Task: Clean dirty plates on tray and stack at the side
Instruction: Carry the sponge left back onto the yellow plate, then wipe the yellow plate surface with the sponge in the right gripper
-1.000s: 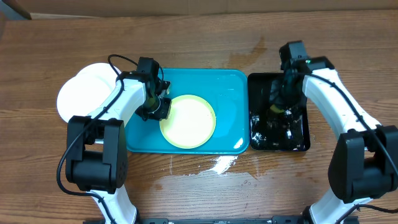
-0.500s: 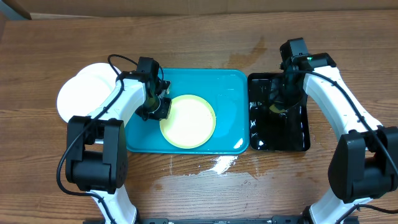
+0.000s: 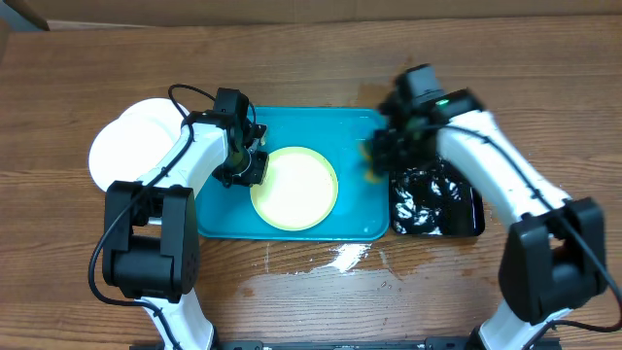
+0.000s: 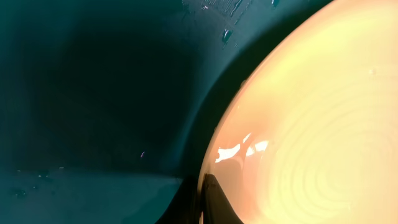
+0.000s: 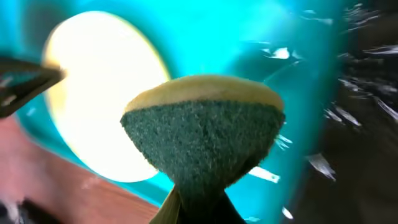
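a plate [image 3: 294,188] lies in the tray [image 3: 350,126], two plates [image 3: 131,148] left, narrower tray [image 3: 437,219] right.

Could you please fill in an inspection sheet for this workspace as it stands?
Surface: wooden table, puddle before the blue tray.
Job's things: yellow-green plate on that tray; two white plates overlapping at the left.
Clutter: wet black tray at the right.
Grippers: left gripper shut on the yellow-green plate's rim; right gripper shut on a sponge above the blue tray's right edge.
Cables: black cable looped at the left arm.
Surroundings: nothing seen.
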`<state>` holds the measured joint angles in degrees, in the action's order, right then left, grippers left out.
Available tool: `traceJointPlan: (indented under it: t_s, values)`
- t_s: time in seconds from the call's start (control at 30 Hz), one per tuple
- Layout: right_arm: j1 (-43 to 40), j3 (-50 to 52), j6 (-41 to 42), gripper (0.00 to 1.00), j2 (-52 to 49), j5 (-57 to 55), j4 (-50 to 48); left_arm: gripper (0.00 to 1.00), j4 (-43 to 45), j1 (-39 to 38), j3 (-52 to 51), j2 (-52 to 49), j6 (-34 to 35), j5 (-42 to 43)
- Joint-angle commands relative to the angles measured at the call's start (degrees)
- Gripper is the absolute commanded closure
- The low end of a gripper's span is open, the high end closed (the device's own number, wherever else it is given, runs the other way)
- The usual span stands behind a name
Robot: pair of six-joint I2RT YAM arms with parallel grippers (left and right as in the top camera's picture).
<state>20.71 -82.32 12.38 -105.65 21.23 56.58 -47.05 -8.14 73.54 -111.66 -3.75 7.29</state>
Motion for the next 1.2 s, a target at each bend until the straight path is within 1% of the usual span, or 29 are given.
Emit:
traceJointPlan:
  t_s: [0.0, 0.2, 0.3, 0.5, 0.77, 0.83, 0.87, 0.93, 1.0, 1.17]
  values:
    - [6.75, -1.31, -0.55, 0.96, 0.42, 0.39, -2.95, 0.96, 0.15, 0.20, -0.22, -0.72, 0.57, 0.04]
    - [16.46, -1.27, 4.04, 0.96, -0.28, -16.46, -6.73, 0.96, -0.26, 0.20, -0.22, -0.72, 0.57, 0.02]
    - [18.99, -1.09, 4.37, 0.96, -0.46, -20.46, -9.14, 0.96, -0.24, 0.20, -0.22, -0.72, 0.57, 0.04]
    - [21.03, 1.27, 4.39, 0.96, -0.52, -24.22, -15.47, 0.96, -0.37, 0.20, -0.22, -0.72, 0.57, 0.02]
    - [21.07, 6.43, 4.33, 0.95, -1.14, -24.17, -22.23, 0.96, -0.44, 0.20, -0.22, -0.72, 0.57, 0.02]
    - [21.07, 7.37, 4.35, 0.85, -1.14, -24.15, -23.58, 0.96, -0.44, 0.20, -0.22, -0.72, 0.57, 0.02]
    - [21.07, 8.04, 4.33, 0.73, -1.14, -24.17, -24.44, 0.96, -0.44, 0.20, -0.22, -0.72, 0.57, 0.00]
    - [21.07, 9.16, 4.07, 0.52, -1.14, -24.17, -25.81, 0.96, -0.48, 0.20, -0.22, -0.72, 0.57, 0.00]
    - [21.07, 9.27, 3.91, 0.47, -1.14, -24.17, -26.51, 0.96, -0.46, 0.20, -0.22, -0.72, 0.57, 0.02]
    - [21.07, 9.29, 3.93, 0.42, -1.16, -24.17, -27.82, 0.96, -0.46, 0.20, -0.22, -0.72, 0.57, 0.02]
